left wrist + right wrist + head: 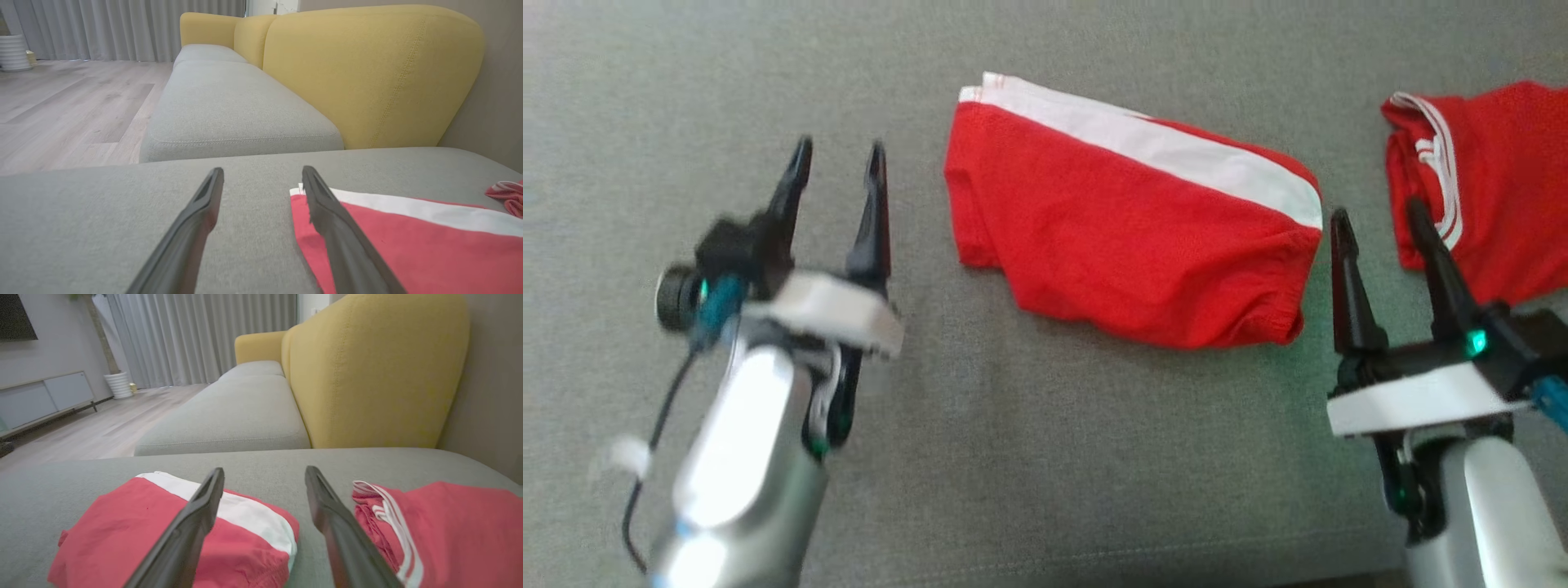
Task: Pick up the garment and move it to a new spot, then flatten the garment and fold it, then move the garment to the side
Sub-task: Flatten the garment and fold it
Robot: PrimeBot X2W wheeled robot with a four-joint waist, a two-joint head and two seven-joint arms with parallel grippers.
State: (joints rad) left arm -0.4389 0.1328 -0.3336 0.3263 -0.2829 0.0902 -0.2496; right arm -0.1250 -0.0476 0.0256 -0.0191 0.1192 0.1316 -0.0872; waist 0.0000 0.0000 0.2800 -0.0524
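Roughly centred under the head camera is the grey sofa seat [1045, 490], a broad flat pad that serves as my work surface. The yellow backrest [367, 73] closes off its far side in the left wrist view.

Folded red garment [1127, 237]: just past centre toward 1 o'clock, lying on the seat as a compact bundle. The white band runs along its far edge and the bulkier fold faces me. It looks folded already, so I judge only the move to the side is left.

Second red garment [1503, 188]: at 2 o'clock, cut by the frame edge, apart from the folded one. Probably parked there to keep it out of the way.

Left gripper [840, 159]: at 9 o'clock, blurred, fingers spread with nothing between them, well clear of the bundle's left end.

Right gripper [1378, 211]: at 4 o'clock, fingers likewise apart and empty, tips over the grey strip between the two garments, just beside the bundle's right end.

The two grippers flank the bundle, which suits a lift from both ends.
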